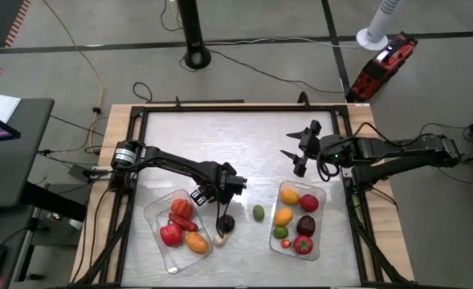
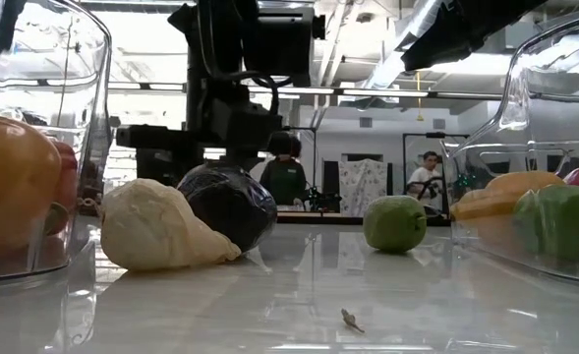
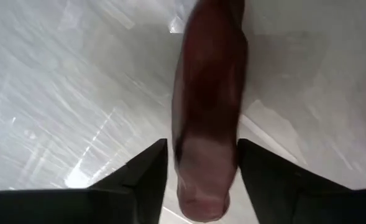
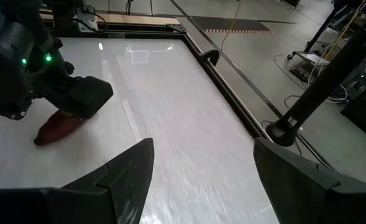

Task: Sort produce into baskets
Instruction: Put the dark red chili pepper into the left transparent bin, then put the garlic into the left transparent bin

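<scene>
I have the left gripper (image 1: 222,210) closing on a dark purple piece (image 3: 207,112), resting on the worktop (image 1: 220,144) beside the left basket (image 1: 157,241). A pale garlic piece (image 2: 161,228) lies touching that basket's corner. The lime (image 1: 258,213) sits alone between the baskets. The right gripper (image 1: 298,150) waits spread wide (nothing in it), near the right basket (image 1: 320,225).

Two clear baskets (image 1: 157,227) (image 1: 321,217) hold mixed produce; garlic (image 1: 218,238), purple piece (image 1: 226,224) and lime (image 1: 258,213) lie between.
</scene>
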Motion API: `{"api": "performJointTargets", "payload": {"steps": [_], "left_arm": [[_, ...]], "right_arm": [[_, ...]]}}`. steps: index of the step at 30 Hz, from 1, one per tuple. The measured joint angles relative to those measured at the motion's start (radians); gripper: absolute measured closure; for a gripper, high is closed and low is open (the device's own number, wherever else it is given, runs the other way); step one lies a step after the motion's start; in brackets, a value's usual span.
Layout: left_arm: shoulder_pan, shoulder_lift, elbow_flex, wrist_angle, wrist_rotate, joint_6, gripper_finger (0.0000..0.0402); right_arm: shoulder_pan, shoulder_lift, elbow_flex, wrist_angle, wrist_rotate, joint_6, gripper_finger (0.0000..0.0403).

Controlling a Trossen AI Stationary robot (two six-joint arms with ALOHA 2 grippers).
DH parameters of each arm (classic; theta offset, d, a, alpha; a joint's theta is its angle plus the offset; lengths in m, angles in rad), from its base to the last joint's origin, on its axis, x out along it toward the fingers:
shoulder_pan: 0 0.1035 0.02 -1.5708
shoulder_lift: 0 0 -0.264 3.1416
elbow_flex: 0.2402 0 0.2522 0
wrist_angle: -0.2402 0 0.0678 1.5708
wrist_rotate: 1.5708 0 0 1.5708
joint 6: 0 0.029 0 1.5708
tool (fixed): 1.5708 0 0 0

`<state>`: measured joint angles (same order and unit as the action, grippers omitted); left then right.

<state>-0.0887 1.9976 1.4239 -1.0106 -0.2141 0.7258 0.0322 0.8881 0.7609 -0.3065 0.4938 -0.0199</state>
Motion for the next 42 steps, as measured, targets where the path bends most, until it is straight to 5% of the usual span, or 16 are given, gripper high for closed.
{"api": "performJointTargets", "payload": {"steps": [8,16,26,30,42], "left_arm": [[0.000,0.000,0.001,-0.003,-0.010,-0.036,0.0301],[-0.012,0.000,0.183,-0.268,-0.021,-0.167,0.0307],[-0.044,-0.001,0.569,-0.566,0.348,-0.701,0.0302],[-0.083,-0.016,0.562,-0.565,0.401,-0.862,0.0281],[-0.259,-0.033,0.423,-0.563,0.378,-1.000,0.0231]], "right_arm": [[0.000,0.000,0.000,0.000,0.000,0.001,0.0101],[-0.001,0.000,0.000,0.000,0.001,-0.001,0.0101],[-0.001,0.000,0.000,-0.039,0.005,0.018,0.0101],[-0.001,0.000,0.000,-0.055,0.005,0.027,0.0101],[-0.001,0.000,0.000,-0.050,0.005,0.030,0.0101]]}}
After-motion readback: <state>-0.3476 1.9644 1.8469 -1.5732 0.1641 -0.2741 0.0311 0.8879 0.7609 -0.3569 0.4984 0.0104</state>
